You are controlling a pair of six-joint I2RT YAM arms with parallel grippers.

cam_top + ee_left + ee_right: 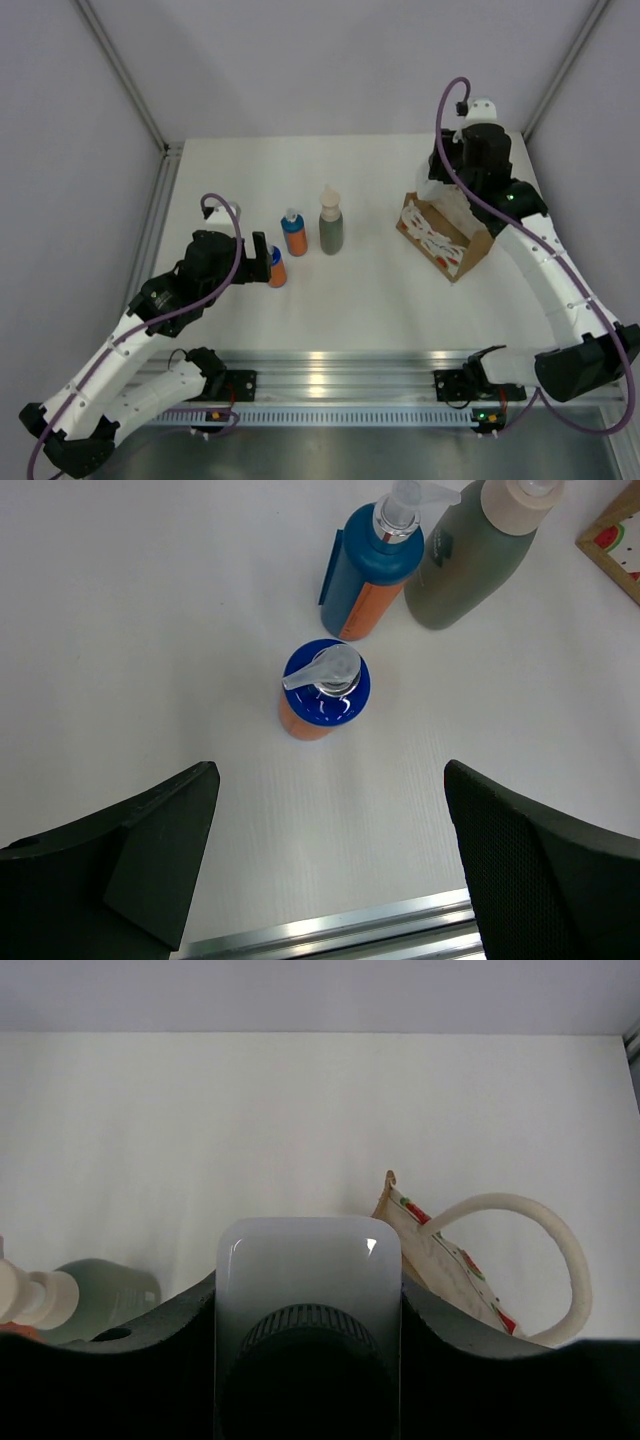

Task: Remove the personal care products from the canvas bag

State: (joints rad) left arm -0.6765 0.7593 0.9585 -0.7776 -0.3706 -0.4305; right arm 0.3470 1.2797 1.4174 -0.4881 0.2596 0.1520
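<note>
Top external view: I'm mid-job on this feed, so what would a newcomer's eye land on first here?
Three bottles stand left of centre on the table: the nearer orange bottle, the farther orange bottle and the grey-green bottle. The left tool is open above the nearer one. At right, the canvas bag sits by the right tool, which its wrist view shows shut on the white bottle.

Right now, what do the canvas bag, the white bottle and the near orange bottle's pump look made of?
Canvas bag: matte cloth, it seems; printed side, soft curled rim. White bottle: frosted, translucent plastic, probably; soft corner glints. Pump: cloudy, translucent plastic head; collar shiny silver, mirror highlights; metal or metallised plastic, cannot tell.
</note>
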